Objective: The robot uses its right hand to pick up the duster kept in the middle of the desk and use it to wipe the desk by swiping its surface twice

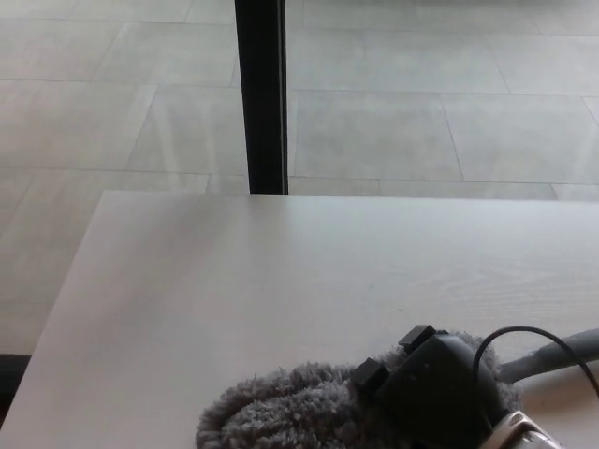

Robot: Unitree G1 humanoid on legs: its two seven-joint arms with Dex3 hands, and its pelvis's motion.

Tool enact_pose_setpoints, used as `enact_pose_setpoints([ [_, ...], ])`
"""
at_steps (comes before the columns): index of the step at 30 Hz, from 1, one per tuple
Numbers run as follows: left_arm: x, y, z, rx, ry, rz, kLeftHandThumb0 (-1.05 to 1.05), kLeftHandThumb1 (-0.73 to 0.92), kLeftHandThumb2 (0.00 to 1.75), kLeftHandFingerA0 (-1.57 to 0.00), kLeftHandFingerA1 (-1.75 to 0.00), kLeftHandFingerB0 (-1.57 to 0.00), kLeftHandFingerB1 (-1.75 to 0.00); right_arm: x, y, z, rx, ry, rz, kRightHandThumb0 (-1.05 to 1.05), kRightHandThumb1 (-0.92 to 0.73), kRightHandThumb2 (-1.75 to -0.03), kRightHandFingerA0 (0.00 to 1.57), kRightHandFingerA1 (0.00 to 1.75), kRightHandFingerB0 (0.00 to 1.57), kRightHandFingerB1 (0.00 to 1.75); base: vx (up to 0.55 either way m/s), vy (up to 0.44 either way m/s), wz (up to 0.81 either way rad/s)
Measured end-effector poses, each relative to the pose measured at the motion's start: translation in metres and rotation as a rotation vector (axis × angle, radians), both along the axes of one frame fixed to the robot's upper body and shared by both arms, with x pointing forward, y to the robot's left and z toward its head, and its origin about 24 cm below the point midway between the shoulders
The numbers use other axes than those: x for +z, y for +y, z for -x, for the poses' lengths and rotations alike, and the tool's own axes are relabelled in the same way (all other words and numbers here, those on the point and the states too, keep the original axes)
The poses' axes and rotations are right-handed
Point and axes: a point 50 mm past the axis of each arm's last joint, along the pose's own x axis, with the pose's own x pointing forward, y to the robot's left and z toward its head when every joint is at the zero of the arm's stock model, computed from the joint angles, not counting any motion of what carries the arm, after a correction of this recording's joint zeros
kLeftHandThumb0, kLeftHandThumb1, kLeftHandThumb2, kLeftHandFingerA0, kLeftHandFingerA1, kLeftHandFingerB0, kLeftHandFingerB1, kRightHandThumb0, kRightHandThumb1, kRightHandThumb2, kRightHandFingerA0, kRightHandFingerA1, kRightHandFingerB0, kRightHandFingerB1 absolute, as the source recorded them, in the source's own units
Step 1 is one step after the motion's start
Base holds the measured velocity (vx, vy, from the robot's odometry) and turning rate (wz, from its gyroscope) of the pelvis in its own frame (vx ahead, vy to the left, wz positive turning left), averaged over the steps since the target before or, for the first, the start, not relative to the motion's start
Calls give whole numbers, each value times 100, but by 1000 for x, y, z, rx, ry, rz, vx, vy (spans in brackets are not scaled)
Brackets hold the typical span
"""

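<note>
**Q:** At the near edge of the tabletop (pixel 234 281), what?

**A:** Grey fluffy duster (pixel 281 416), lying flat, low in the picture and a little right of centre. Right robot hand (pixel 435 388) at its right part, holding it. Left robot hand not in view.

**Q:** Handling?

**A:** Probably light and soft; shaggy pile likely to squash under pressure and slide easily over smooth wood. Not fragile. Best held from the side by its right part, as gripped now, so the whole underside stays flat during a swipe.

**Q:** Materials and shapes?

**A:** Pale, matt tabletop with faint wood grain, rectangular, far edge straight. Duster oblong with a rounded left end, loopy fibres. Thin black cable (pixel 524 335) arching over the wrist; grey tube (pixel 562 351) leading right. Beyond the far edge, large glossy floor tiles (pixel 393 131) and an upright black post (pixel 261 94).
</note>
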Motion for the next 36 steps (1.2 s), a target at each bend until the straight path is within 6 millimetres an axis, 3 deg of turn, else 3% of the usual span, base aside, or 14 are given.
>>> enact_pose_setpoints([
  [2,0,0,0,1,0,-3,-41,63,73,-39,-64,-43,-47,0,-3,0,1,-2,5,-35,-68,-66,92,168,73,66,0,0,0],
  [3,1,1,-1,1,-1,-2,-42,64,74,-37,-63,-43,-46,0,-4,0,2,-4,7,-39,-47,-94,119,134,74,78,0,0,0],
  [4,1,0,-1,2,-2,-2,-43,63,73,-38,-62,-43,-46,0,-5,-1,4,-10,11,-42,-68,-65,90,171,76,79,0,0,0],
  [11,1,0,-1,5,-5,1,-42,64,73,-41,-65,-43,-47,4,-10,-23,-47,-28,22,-29,-63,-83,93,172,81,83,0,0,0],
  [12,1,0,-1,7,-5,2,-41,63,72,-42,-65,-43,-46,5,-10,-29,-66,-31,20,-35,-55,-107,120,134,77,85,0,0,0],
  [13,1,0,-1,7,-6,2,-41,63,72,-42,-65,-43,-46,7,-9,-34,-81,-36,19,-35,-55,-107,120,134,77,85,0,0,0],
  [14,1,0,-1,8,-6,2,-40,62,74,-43,-65,-44,-47,7,-9,-37,-91,-37,20,-29,-65,-91,90,175,77,107,0,0,0],
  [20,1,0,-3,9,-10,4,-43,62,68,-41,-62,-41,-44,16,0,-67,-173,-42,-10,-31,-72,-83,97,175,72,159,0,0,0],
  [22,1,0,-4,8,-10,4,-43,63,69,-39,-61,-40,-44,18,0,-73,-195,-39,-14,-31,-73,-77,94,175,77,128,0,0,0],
  [28,-1,-1,-1,7,-1,6,-45,64,68,-37,-57,-40,-43,18,-23,-95,-346,-10,12,-30,-79,-69,89,175,79,126,0,0,0],
  [29,-1,-1,0,7,1,6,-45,63,67,-36,-56,-39,-43,17,-28,-97,-366,-7,25,-33,-60,-102,117,132,84,100,0,0,0],
  [31,-1,-1,0,7,3,6,-43,63,68,-36,-57,-39,-44,17,-42,-100,-405,-6,52,-36,-61,-102,118,134,87,107,0,0,0],
  [32,-1,-1,1,8,3,7,-43,64,69,-37,-57,-39,-44,17,-50,-102,-428,-5,69,-32,-75,-64,83,172,77,112,0,0,0],
  [36,-2,-1,3,11,6,10,-43,60,73,-39,-59,-40,-44,18,-91,-104,-541,-4,142,-35,-71,-63,83,170,80,109,0,0,0],
])
